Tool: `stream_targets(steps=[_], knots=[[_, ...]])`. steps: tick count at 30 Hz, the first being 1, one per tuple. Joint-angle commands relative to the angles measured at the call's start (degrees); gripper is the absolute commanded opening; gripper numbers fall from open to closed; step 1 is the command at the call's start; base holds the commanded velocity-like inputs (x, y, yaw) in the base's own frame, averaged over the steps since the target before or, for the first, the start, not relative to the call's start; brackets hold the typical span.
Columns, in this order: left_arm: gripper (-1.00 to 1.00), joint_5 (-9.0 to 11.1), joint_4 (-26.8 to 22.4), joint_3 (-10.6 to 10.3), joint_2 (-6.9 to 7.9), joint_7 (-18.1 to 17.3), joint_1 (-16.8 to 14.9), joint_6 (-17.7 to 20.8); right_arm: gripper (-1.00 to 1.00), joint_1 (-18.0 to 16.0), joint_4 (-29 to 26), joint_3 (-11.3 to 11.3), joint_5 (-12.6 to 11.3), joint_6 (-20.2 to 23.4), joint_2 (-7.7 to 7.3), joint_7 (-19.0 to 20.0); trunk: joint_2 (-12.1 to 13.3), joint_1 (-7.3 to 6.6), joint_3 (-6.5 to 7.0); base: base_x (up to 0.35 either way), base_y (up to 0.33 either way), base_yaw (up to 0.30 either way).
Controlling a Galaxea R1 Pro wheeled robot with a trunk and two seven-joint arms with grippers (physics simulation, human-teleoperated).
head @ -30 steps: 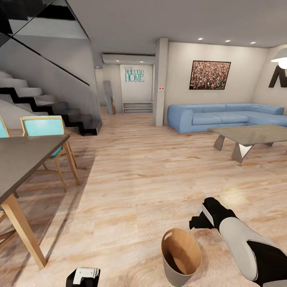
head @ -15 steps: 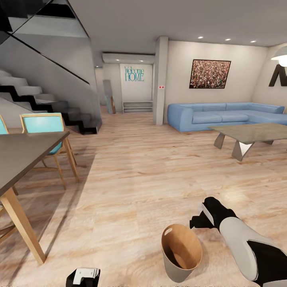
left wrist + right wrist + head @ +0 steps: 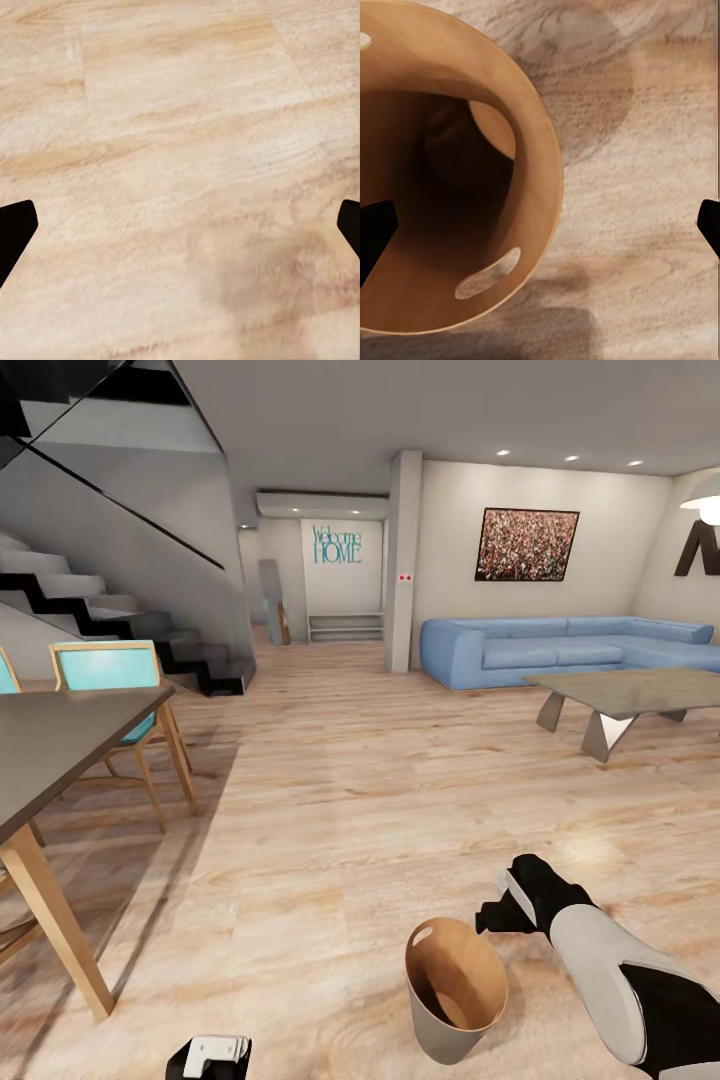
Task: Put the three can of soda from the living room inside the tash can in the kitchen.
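Pale wood floor (image 3: 330, 810) runs through the living room, where a light-blue corner sofa (image 3: 560, 650) stands far right behind a coffee table (image 3: 625, 700). A dark dining table (image 3: 60, 745) and teal chairs (image 3: 110, 675) sit near left. The grey trash can (image 3: 455, 990), brown-orange inside, stands on the floor at the right gripper (image 3: 492, 915); its rim lies between widely parted fingertips (image 3: 375, 232). The left gripper (image 3: 180, 232) is spread over bare floor.
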Motion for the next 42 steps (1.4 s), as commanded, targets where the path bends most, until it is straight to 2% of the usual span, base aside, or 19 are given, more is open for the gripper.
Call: stream_targets(steps=[1, 8, 23, 25, 42], knots=[[1.00, 0.02, 0.05, 0.00, 0.00, 0.00, 0.00, 0.00, 1.00, 0.00, 0.01, 0.00, -0.02, 0.01, 0.00, -0.25, 0.00, 0.00, 0.00, 0.000, 0.000, 0.000], [1.00, 0.08, 0.22, 0.00, 0.01, 0.00, 0.00, 0.00, 1.00, 0.00, 0.04, 0.02, -0.08, -0.04, 0.05, -1.99, 0.00, 0.00, 0.00, 0.002, 0.000, 0.000], [1.00, 0.18, 0.26, -0.08, 0.08, -0.09, 0.00, 0.00, 1.00, 0.00, 0.15, 0.02, -0.09, -0.14, 0.06, -2.39, 0.00, 0.00, 0.00, 0.096, 0.014, 0.000], [1.00, 0.19, 0.26, -0.06, 0.05, -0.09, 0.00, 0.00, 1.00, 0.00, 0.26, 0.02, -0.09, -0.20, 0.04, -2.39, -0.80, 0.44, -0.36, 0.005, 0.001, 0.000], [1.00, 0.11, 0.34, 0.00, 0.00, -0.09, 0.00, 0.00, 1.00, 0.00, 0.47, 0.05, -0.09, -0.35, 0.10, -2.48, -1.03, 0.88, -4.13, 0.001, 0.000, 0.000]])
